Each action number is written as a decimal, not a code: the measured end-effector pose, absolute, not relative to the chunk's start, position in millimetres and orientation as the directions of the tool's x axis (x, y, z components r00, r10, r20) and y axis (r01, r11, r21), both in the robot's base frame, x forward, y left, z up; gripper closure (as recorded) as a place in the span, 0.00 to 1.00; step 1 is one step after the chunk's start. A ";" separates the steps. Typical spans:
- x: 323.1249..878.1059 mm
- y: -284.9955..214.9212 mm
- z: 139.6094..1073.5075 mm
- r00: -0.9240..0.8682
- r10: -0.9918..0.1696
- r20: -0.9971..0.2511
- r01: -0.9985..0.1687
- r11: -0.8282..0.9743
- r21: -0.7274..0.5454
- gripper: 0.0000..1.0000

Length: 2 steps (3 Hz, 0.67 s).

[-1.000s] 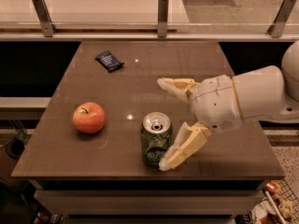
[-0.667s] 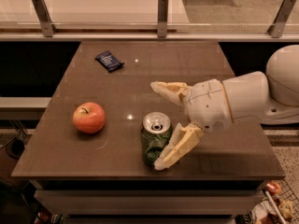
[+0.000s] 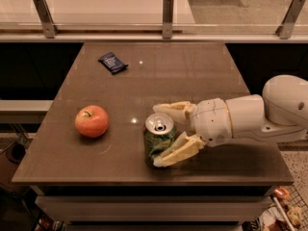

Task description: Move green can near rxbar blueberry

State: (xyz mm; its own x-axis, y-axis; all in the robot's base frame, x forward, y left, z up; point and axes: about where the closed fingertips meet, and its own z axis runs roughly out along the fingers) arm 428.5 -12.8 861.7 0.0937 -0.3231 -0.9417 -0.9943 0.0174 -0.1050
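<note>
The green can [image 3: 158,138], dented with a silver top and pull-tab, stands upright near the front edge of the brown table [image 3: 192,76]. My gripper [image 3: 162,134] reaches in from the right, open, with one finger behind the can and the other finger [image 3: 179,152] in front of it, so the can sits between the jaws. The rxbar blueberry [image 3: 112,62], a small flat dark navy wrapper, lies toward the back left of the table, well away from the can.
A red-orange apple [image 3: 91,121] sits on the left side of the table, left of the can. A rail with metal posts [image 3: 167,16] runs behind the table. The table's front edge is just below the can.
My gripper has moved left along the table, so its open fingers now stand on either side of the green can. The can has shifted slightly back and left; the apple and wrapper have not moved.
</note>
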 end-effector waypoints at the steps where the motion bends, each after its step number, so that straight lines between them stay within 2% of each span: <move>1: 428.1 -11.1 861.5 0.094 -0.322 -0.942 -0.994 0.013 -0.104 0.45; 2: 427.4 -9.3 862.1 0.097 -0.322 -0.942 -0.994 0.009 -0.105 0.68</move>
